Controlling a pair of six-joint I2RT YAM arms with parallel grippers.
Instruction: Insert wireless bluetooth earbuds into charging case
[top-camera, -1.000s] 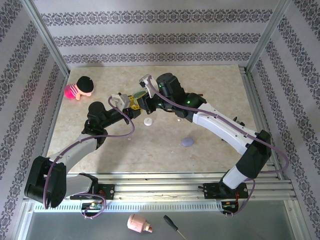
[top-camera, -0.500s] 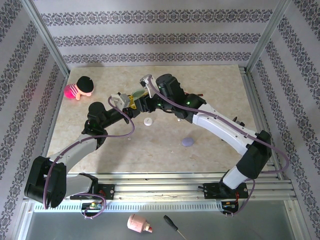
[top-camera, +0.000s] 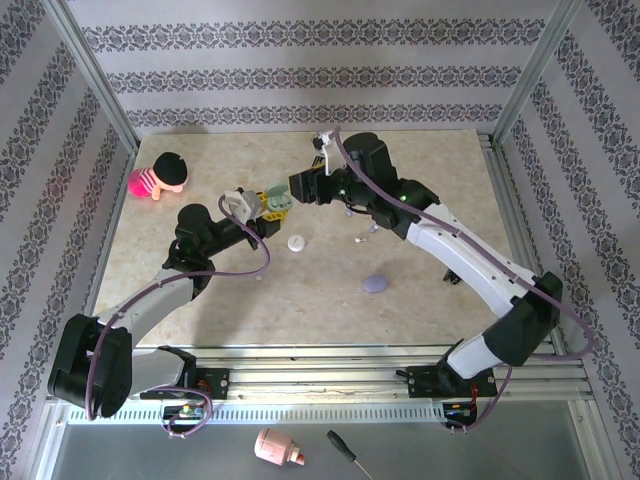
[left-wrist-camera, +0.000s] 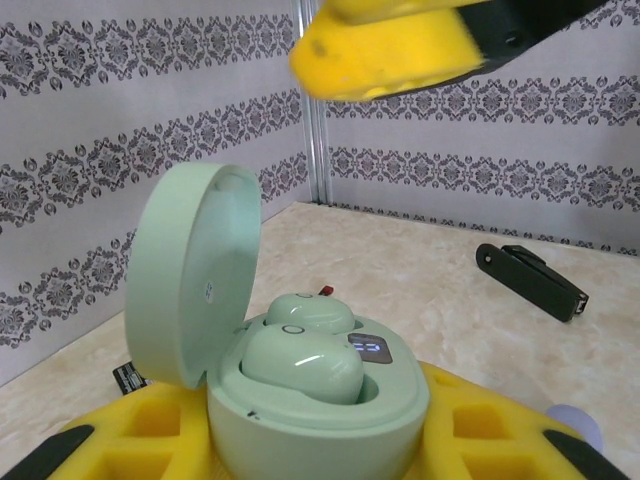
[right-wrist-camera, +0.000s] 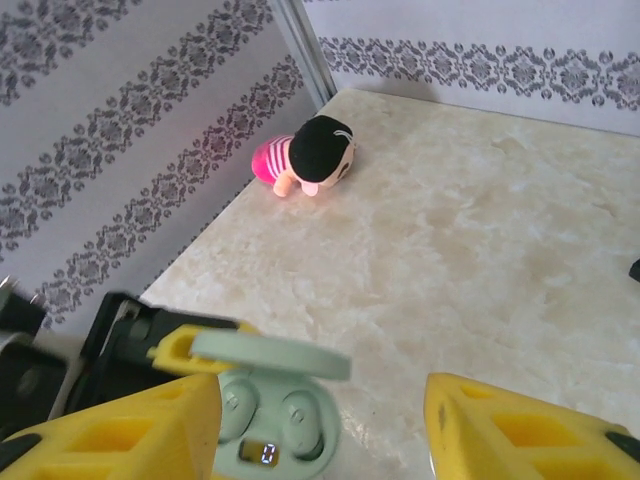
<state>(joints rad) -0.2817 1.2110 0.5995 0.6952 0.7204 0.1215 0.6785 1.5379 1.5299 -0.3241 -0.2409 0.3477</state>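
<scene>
Left jaws are closed partway on the mint-green charging case (left-wrist-camera: 330, 420), gripping its rounded base between the yellow pads (left-wrist-camera: 140, 445) and holding it clear of the surface (top-camera: 330, 320). Both mint earbuds (left-wrist-camera: 300, 365) lie side by side in its wells. The lid (left-wrist-camera: 190, 275) stands upright at one side of the base, hinged open.

Right jaws are spread wide with nothing in them. In their wrist view the case lies just ahead and low, close against one yellow finger instead of centred in the gap. The lid shows edge-on above the wells. From above, the two sets of jaws meet almost tip to tip, with the case between them.

Farther out, on the base side of both jaws, a whitish round piece (top-camera: 296, 242) and a lavender one (top-camera: 375, 284) rest on the surface, well apart. A pink doll (top-camera: 160, 175) lies out beyond the left jaws.

We judge this case filled. The coming move turns on the lid, which must tip down over the wells, and the free right jaws are nearest for that.
</scene>
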